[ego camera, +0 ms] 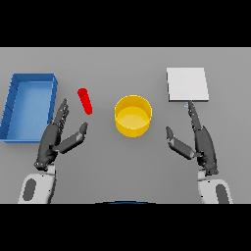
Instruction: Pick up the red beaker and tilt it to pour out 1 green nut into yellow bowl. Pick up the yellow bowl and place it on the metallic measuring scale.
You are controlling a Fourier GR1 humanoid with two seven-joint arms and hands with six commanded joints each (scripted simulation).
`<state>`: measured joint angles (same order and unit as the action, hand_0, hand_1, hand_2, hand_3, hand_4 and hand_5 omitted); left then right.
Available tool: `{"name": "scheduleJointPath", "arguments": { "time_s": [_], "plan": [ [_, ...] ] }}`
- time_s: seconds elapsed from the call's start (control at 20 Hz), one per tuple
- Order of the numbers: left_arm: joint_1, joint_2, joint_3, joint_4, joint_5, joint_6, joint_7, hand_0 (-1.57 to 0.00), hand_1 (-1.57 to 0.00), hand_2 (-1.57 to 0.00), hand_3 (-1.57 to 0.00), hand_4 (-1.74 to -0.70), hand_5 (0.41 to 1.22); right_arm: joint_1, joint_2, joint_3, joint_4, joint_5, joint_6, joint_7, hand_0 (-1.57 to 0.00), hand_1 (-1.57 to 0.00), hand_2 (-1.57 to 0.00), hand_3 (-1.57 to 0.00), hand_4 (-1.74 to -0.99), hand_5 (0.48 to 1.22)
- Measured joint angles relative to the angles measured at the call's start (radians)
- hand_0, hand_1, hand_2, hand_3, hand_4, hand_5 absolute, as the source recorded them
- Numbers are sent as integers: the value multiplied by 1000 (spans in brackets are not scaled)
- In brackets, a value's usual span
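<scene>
The red beaker (85, 100) stands on the grey table left of centre, leaning slightly. The yellow bowl (133, 115) sits at the middle of the table; I see nothing inside it. The metallic measuring scale (187, 84) is a flat pale square at the back right. My left hand (58, 136) is open, just below and left of the beaker, apart from it. My right hand (198, 138) is open, right of the bowl and below the scale, its fingertips near the scale's front edge.
A blue bin (13, 105) stands at the far left of the table, beside my left hand.
</scene>
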<state>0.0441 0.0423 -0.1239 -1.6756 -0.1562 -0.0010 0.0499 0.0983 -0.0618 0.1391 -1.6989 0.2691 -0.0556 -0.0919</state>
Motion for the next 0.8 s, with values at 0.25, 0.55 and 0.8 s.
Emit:
{"name": "scheduleJointPath", "arguments": {
  "time_s": [0.25,0.55,0.8],
  "plan": [
    [-92,-11,14,103,7,-9,36,1,1,1,1,-1356,724,-14,2,-16,2,-57,33,6,1,1,1,1,-1286,676],
    [-251,-5,66,314,-6,9,10,1,1,1,1,-1369,733,9,-3,-28,-11,-76,38,-16,1,1,1,1,-1329,685],
    [-353,-16,112,481,7,18,-32,1,1,1,1,-1333,714,-1,2,-30,-13,-78,33,13,1,1,1,1,-1338,688]
  ]
}}
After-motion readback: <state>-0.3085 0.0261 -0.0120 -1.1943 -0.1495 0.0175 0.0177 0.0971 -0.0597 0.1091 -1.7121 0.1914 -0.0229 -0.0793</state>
